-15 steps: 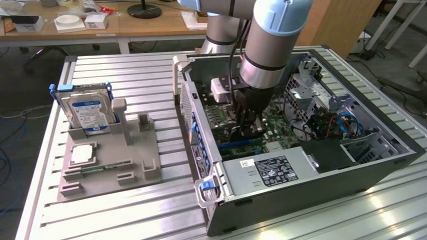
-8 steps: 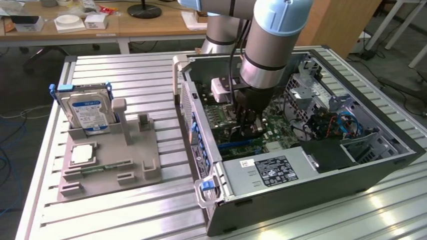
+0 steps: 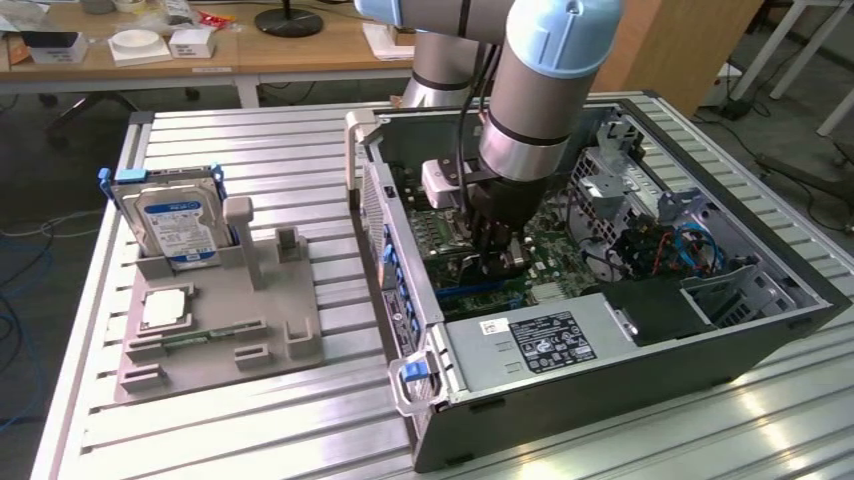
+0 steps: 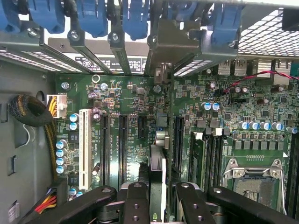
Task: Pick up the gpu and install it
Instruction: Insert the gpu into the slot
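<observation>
The gpu (image 4: 157, 172) is seen edge-on in the wrist view, a thin dark card running from between my fingers toward the case's rear slot openings. It hangs over the green motherboard (image 4: 135, 93), among the black expansion slots (image 4: 122, 144). My gripper (image 4: 156, 200) is shut on it, one black finger (image 4: 135, 200) on each side. In the exterior view the gripper (image 3: 497, 255) is lowered inside the open computer case (image 3: 747, 330), just above the motherboard, and it hides the card.
A silver hard drive (image 3: 171, 225) stands in the grey fixture (image 3: 220, 320) at the exterior view's left, with a green memory stick (image 3: 200, 335) lying in front of it. The power supply (image 3: 541, 340) fills the case's near end. Blue slot latches (image 4: 135, 18) line the rear slots, and cables lie off to the sides, clear of the card.
</observation>
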You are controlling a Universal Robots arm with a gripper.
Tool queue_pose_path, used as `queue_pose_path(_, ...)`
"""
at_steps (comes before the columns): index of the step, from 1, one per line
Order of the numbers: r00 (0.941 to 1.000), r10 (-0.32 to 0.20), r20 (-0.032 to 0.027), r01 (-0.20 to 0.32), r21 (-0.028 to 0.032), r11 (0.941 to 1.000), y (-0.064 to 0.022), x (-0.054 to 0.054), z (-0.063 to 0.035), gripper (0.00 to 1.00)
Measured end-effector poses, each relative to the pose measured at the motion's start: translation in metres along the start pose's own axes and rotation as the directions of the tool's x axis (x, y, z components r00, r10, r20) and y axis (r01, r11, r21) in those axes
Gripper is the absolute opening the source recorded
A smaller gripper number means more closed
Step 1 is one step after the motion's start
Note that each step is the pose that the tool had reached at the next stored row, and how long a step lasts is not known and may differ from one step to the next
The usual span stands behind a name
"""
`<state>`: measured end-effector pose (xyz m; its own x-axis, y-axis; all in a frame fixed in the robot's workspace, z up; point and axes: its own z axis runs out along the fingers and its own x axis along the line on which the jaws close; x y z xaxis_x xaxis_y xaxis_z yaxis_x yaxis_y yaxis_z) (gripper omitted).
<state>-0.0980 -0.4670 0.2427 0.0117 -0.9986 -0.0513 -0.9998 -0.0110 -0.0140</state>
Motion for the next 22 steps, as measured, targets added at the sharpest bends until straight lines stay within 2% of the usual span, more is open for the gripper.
queue_pose_path(10, 1.0, 0.0, -0.0002, 0.0, -0.0001, 1.0, 0.0001, 0.0002, 0.0039, 0.27)
queue_pose_path(22, 1.0, 0.0, 0.0, 0.0, 0.0, 1.0, 0.0, 0.0002, 0.0041, 0.27)
